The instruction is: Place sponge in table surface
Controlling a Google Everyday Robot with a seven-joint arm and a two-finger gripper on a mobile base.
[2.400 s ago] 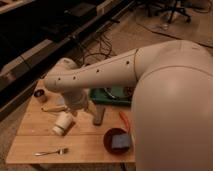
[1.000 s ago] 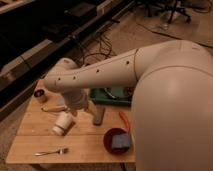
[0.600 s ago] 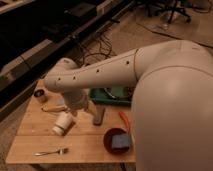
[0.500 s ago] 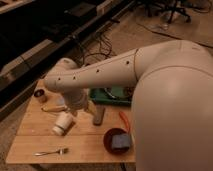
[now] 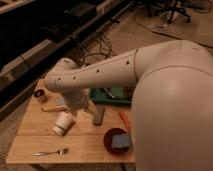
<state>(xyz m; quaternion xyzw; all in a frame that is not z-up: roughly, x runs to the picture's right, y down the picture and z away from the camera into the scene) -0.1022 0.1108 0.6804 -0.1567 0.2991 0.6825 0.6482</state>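
One gripper (image 5: 76,106), half hidden under the arm (image 5: 100,72), fingers spread above the table surface (image 5: 85,144); sponge (image 5: 120,142) in bowl (image 5: 107,137).

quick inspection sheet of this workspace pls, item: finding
surface: light wooden table surface, crowded
job's things: sponge lying in red bowl, not yet on the wood
clutter: fork; white cup on its side; green tray; small can; dark bar
grippers: gripper open, well above the table by the white cup, apart from the sponge
cables: dark cables on the floor behind the table
surroundings: dark shelving; office chair
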